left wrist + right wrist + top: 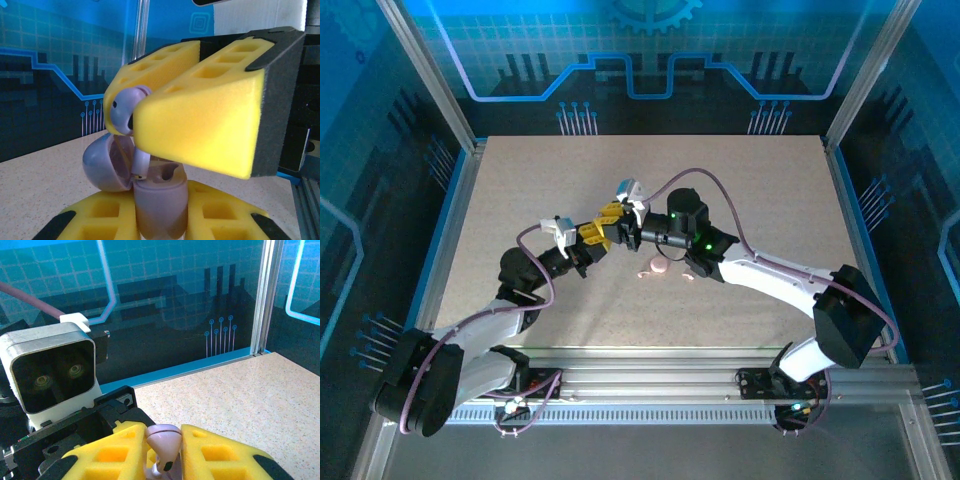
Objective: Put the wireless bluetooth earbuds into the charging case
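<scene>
My left gripper (161, 212) is shut on a lilac charging case (160, 200), held upright with its lid (102, 165) swung open to the left. A lilac earbud (122, 112) is pinched between the yellow pads (205, 110) of my right gripper (165, 452). Its stem (141, 162) points down and its tip sits at the case's left socket, while the right socket is an open hole. From the right wrist the earbud (165, 437) touches both pads. Both grippers (605, 225) meet above the table's middle.
A round pink case (657, 268) lies on the speckled table (520, 190) just in front of the grippers, with small pink pieces (689, 277) beside it. The left wrist camera housing (50, 372) is close to the right gripper. Printed walls enclose the table.
</scene>
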`<action>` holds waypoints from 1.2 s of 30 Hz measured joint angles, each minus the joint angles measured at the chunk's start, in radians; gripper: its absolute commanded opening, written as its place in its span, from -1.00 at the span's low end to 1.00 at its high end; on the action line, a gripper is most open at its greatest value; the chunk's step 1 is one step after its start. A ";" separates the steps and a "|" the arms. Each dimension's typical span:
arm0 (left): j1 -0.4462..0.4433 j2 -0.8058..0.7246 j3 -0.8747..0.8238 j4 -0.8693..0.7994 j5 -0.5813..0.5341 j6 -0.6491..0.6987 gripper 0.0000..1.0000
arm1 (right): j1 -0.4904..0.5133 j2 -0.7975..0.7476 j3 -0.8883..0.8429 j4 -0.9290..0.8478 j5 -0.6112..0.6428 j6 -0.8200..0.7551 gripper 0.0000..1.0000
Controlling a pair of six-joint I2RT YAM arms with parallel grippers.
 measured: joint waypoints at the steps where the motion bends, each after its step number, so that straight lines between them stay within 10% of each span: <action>1: 0.000 0.000 0.000 -0.002 0.000 0.000 -0.75 | 0.000 0.000 0.000 -0.002 0.000 0.000 -0.54; 36: 0.000 -0.071 0.017 -0.134 0.012 0.131 -0.75 | -0.009 -0.049 -0.010 -0.097 -0.024 0.054 -0.56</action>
